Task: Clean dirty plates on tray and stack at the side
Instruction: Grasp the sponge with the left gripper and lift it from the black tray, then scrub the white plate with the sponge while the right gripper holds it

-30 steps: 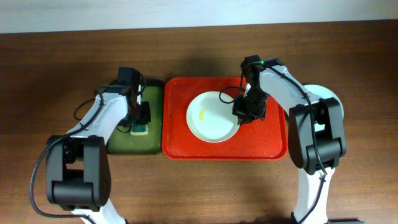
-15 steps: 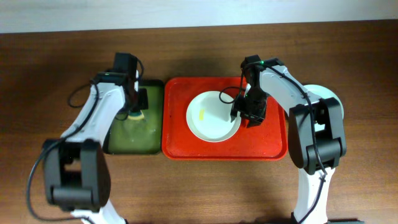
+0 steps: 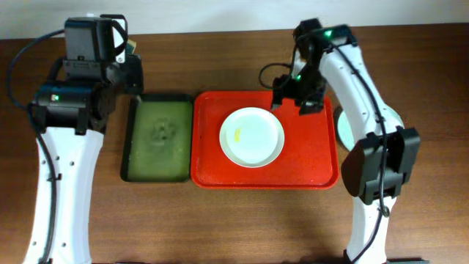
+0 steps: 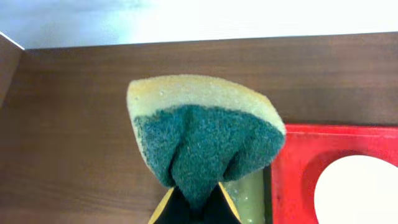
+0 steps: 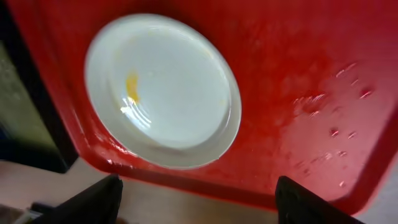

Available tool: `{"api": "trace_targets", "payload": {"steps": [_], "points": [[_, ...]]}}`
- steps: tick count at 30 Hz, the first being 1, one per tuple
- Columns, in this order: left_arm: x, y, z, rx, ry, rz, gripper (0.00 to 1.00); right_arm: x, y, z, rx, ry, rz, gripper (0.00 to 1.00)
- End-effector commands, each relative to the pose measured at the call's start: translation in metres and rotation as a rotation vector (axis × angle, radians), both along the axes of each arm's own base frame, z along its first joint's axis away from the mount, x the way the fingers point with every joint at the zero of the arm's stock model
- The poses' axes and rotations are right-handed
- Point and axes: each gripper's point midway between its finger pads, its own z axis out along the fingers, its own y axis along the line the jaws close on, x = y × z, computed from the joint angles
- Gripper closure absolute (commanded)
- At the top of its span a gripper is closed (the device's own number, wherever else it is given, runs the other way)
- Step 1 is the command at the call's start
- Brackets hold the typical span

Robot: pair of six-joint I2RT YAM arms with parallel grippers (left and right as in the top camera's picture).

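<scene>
your left gripper (image 4: 194,205) is clamped on a sponge (image 4: 205,130). it has yellow foam along the top and a green scouring face toward the camera, and the green side is folded into a crease where the jaws pinch it. the sponge hangs over the bare wooden table (image 4: 74,124), behind the dark green tray (image 3: 157,139) and clear of it.

your right gripper (image 5: 199,199) has its fingers (image 5: 93,199) spread wide and touches nothing. from overhead it sits above the far right part of the red tray (image 3: 315,165), just beyond the rim of the white plate (image 3: 251,137).

that plate lies flat near the middle of the red tray, with a small yellow smear (image 5: 132,84) left of its centre. water droplets (image 5: 336,124) bead on the tray's floor to the plate's right. a pale plate (image 3: 339,125) rests on the table just right of the tray, partly hidden by the arm.
</scene>
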Motion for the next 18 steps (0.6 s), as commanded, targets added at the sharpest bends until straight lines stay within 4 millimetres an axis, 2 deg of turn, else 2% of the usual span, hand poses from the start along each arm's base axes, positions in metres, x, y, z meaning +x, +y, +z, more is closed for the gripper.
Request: {"api": "trace_targets", "payload": {"steps": [1,2,4,5,6,8,9,11,12,14,16,17,18], "points": [[-0.005,0.005,0.006,-0.027,0.01,0.04,1.0,0.01,-0.018,0.031,0.006,-0.072,-0.023,0.2],[-0.003,0.004,-0.006,-0.054,0.064,0.025,1.0,0.009,-0.023,0.031,0.002,-0.06,-0.032,0.2],[0.0,0.001,-0.044,-0.128,0.25,0.002,1.0,0.003,-0.03,0.028,-0.034,-0.04,-0.019,0.2],[0.001,0.004,-0.074,-0.148,0.38,0.013,1.0,-0.003,-0.031,0.024,-0.05,-0.016,-0.015,0.2],[0.0,0.005,-0.095,-0.149,0.463,0.021,1.0,-0.006,-0.029,0.021,-0.053,-0.001,-0.008,0.22],[-0.001,-0.007,-0.135,-0.202,0.606,0.0,1.0,-0.011,-0.021,0.006,-0.061,0.029,0.016,0.32],[-0.001,-0.007,-0.147,-0.204,0.646,0.003,1.0,-0.015,-0.014,-0.005,-0.064,0.047,0.034,0.33],[0.0,-0.007,-0.167,-0.204,0.707,0.009,1.0,-0.026,0.003,-0.038,-0.072,0.083,0.081,0.33],[0.001,-0.01,-0.171,-0.218,0.718,0.004,1.0,-0.029,0.008,-0.055,-0.074,0.09,0.096,0.34],[0.0,-0.01,-0.172,-0.218,0.722,0.004,1.0,-0.033,0.011,-0.088,-0.075,0.091,0.107,0.45],[0.0,-0.011,-0.172,-0.218,0.724,0.002,1.0,-0.039,0.009,-0.114,-0.077,0.098,0.106,0.48],[0.0,-0.015,-0.172,-0.214,0.724,-0.007,1.0,-0.04,0.009,-0.12,-0.076,0.093,0.106,0.51],[0.0,-0.021,-0.172,-0.207,0.724,-0.024,1.0,-0.04,0.009,-0.125,-0.075,0.091,0.105,0.59]]}}
